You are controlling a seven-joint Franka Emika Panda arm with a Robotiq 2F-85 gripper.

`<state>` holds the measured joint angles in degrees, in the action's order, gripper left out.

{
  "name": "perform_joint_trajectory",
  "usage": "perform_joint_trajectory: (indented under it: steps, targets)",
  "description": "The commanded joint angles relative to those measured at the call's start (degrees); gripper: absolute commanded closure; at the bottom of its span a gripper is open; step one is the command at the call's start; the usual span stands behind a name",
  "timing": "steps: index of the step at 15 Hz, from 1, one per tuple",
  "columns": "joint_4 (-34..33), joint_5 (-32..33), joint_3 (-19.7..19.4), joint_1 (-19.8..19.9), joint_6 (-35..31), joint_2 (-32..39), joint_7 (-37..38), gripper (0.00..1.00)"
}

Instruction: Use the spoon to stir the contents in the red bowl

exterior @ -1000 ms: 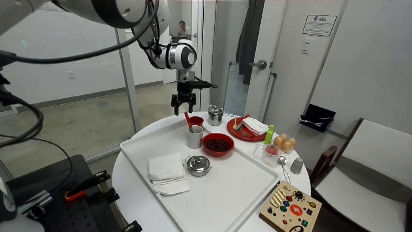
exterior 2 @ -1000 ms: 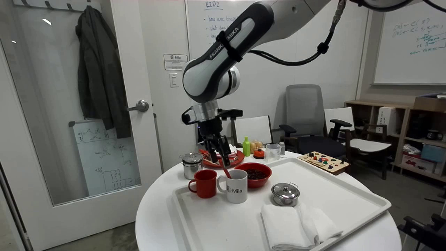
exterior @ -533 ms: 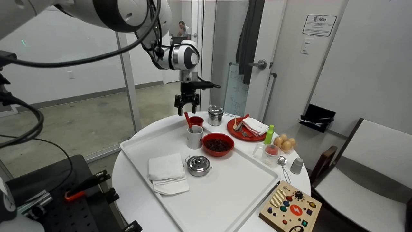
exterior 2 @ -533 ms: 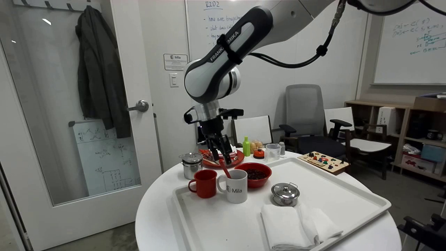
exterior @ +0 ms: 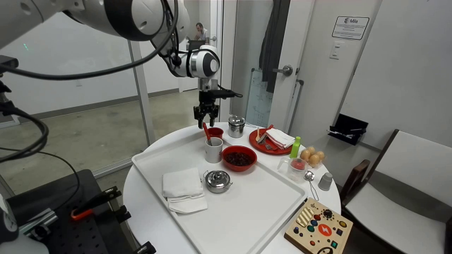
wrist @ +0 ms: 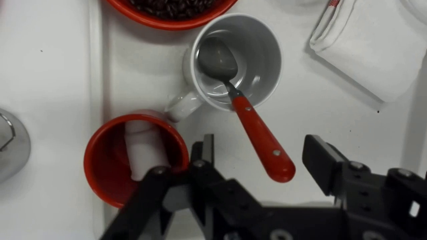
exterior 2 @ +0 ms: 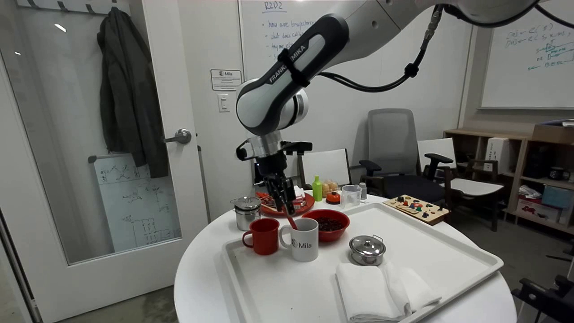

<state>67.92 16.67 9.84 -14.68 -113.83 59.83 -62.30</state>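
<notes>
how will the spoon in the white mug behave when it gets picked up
The spoon is likely stiff, given its metal-looking head and riveted handle. Tilted in the white mug, it may swing or pivot as it lifts. The smooth handle could be slightly slippery.

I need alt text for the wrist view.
Gripper with jaws open, a red-handled spoon showing ungripped between them, leaning in a white mug. Red bowl of dark bean-like contents cut off at the top; red mug lower left.

Smooth-handled, dull metal spoon point(wrist: 244, 108); glossy red bowl point(wrist: 173, 25).
</notes>
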Motion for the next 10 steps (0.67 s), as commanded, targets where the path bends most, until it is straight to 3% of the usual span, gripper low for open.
perform_joint_trajectory:
  steps: [1,4,6,10]
  targets:
    - [-3.9,0.1,-0.4,-0.6,2.5,2.0,-1.0,0.6]
    - [-4.5,0.0,-0.4,-0.6,2.8,2.4,-1.0,0.84]
    - [-4.7,0.0,-0.4,-0.6,2.9,2.5,-1.0,0.93]
    - [-5.3,-0.1,-0.4,-0.6,3.1,2.9,-1.1,0.87]
